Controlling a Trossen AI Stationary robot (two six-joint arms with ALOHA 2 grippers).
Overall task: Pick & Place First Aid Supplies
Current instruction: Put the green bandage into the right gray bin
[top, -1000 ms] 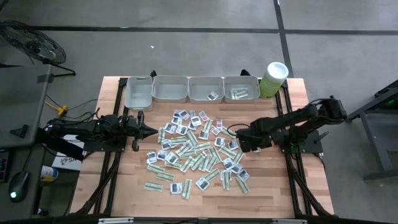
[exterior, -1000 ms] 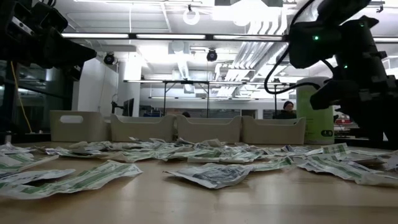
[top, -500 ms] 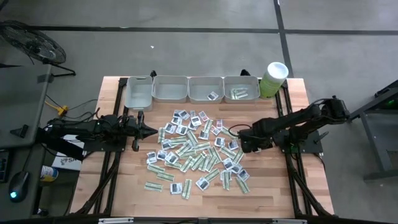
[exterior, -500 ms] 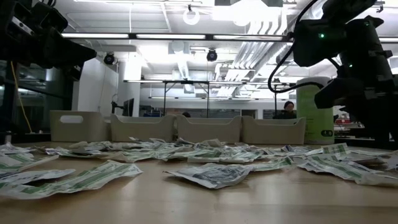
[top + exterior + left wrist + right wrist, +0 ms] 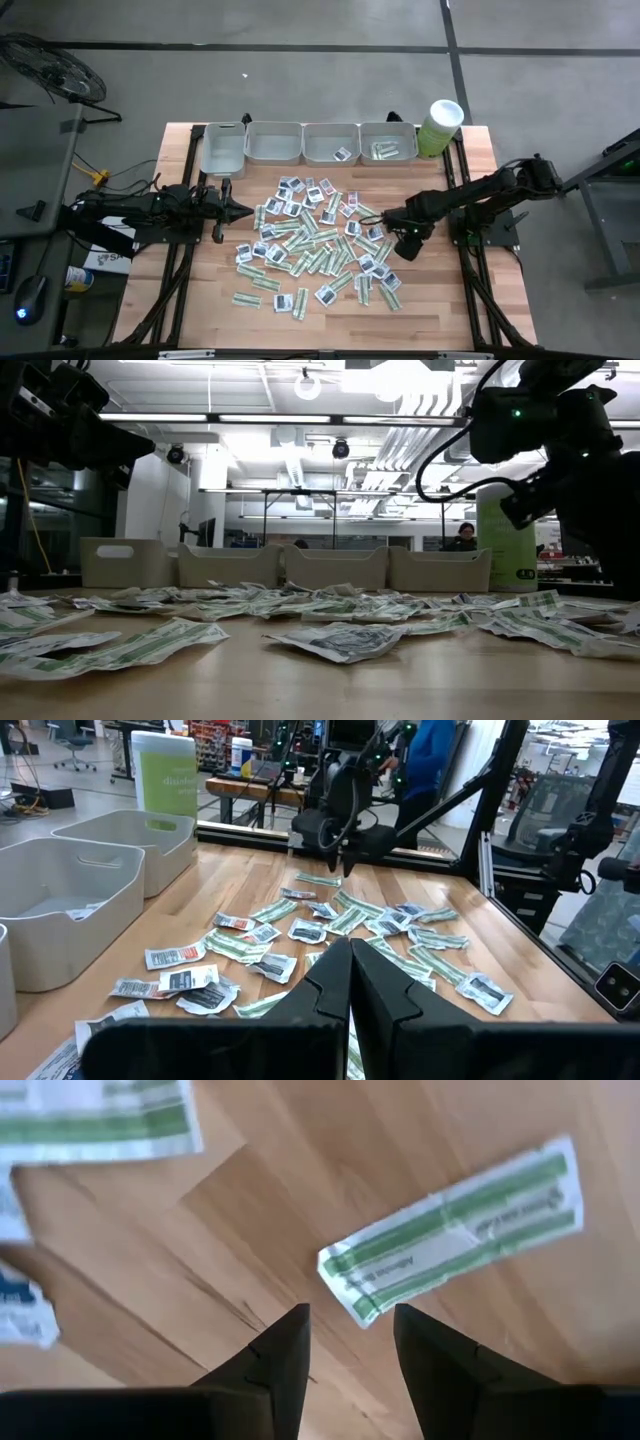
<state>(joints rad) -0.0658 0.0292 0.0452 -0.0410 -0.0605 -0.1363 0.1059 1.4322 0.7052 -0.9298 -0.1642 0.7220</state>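
Several first aid sachets (image 5: 315, 240) lie loose on the wooden table: narrow green-white strips and squarish white ones. My right gripper (image 5: 350, 1318) points down at the pile's right edge (image 5: 385, 222) and is open. One end of a green-white strip sachet (image 5: 450, 1230) lies flat on the wood just beyond its two fingertips, which touch nothing. My left gripper (image 5: 350, 955) is shut and level at the pile's left side (image 5: 250, 209), pointing toward the table's right edge and holding nothing.
Four grey trays (image 5: 273, 143) line the far edge; the two right ones (image 5: 388, 141) hold a few sachets. A pale green tub with a white lid (image 5: 440, 125) stands at the far right corner. Bare wood lies along the near edge (image 5: 330, 320).
My right gripper has rolled about its own pointing line while staying over the same spot at the pile's right edge. Its fingers have kept the same gap. No sachet has moved.
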